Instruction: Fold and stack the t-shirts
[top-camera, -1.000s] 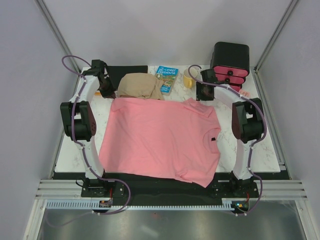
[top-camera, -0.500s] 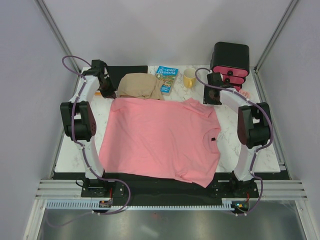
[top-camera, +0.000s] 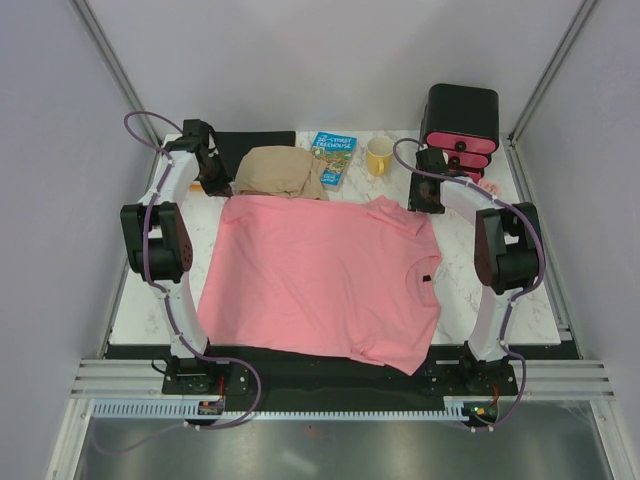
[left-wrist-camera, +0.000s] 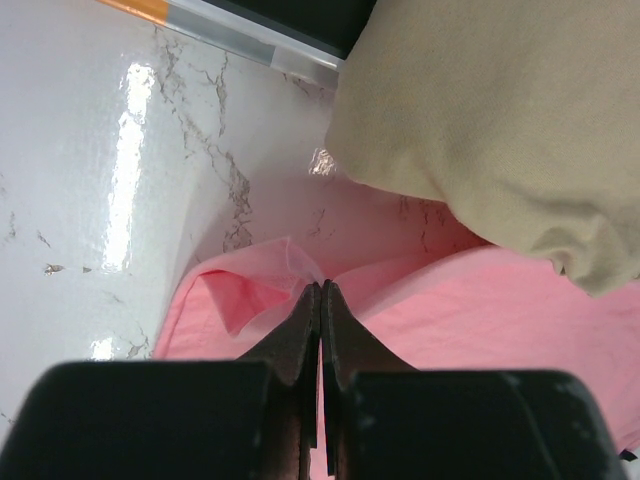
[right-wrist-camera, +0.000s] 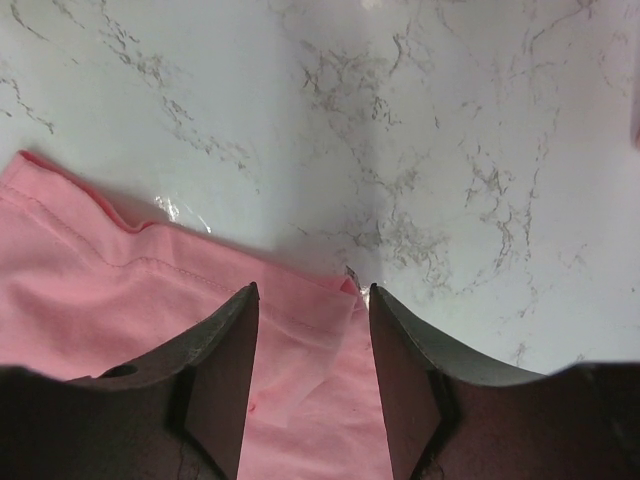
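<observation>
T-shirt (top-camera: 320, 270), salmon-pink, lies spread flat across the middle of the tabletop (top-camera: 535, 290). Hem is twd the left edge, neck twd the right edge, w/ a small dark label (top-camera: 425, 277) at the neck. Near side of the shirt hangs over the near edge, onto the black strip by the arm bases. Cloth is mostly smooth, w/ a few shallow wrinkles.

L fingers (left-wrist-camera: 320, 300) are at the shirt's far-left corner, pressed together w/ no gap, pinching a bit of pink cloth at the tips. In the L wrist view the cloth bunches into a small raised fold just left of them.

R fingers (top-camera: 424, 203) are at the shirt's far-right part, by the far sleeve, spread apart & holding nothing. R wrist view shows the sleeve's corner lying on the marble btwn the two tips; can't tell if either tip touches it.

Beige cloth bundle (top-camera: 280, 172) sits nr the far edge, its near side meeting the shirt's far side, just beside the L fingers. Flat black mat (top-camera: 255, 143) lies behind it at the far edge. Book (top-camera: 332, 155) w/ a blue cover lies just right of the bundle. Yellow mug (top-camera: 378, 157) comes next along the far edge. Black box (top-camera: 460, 125) w/ pink drawer fronts stands at the far-right corner.
</observation>
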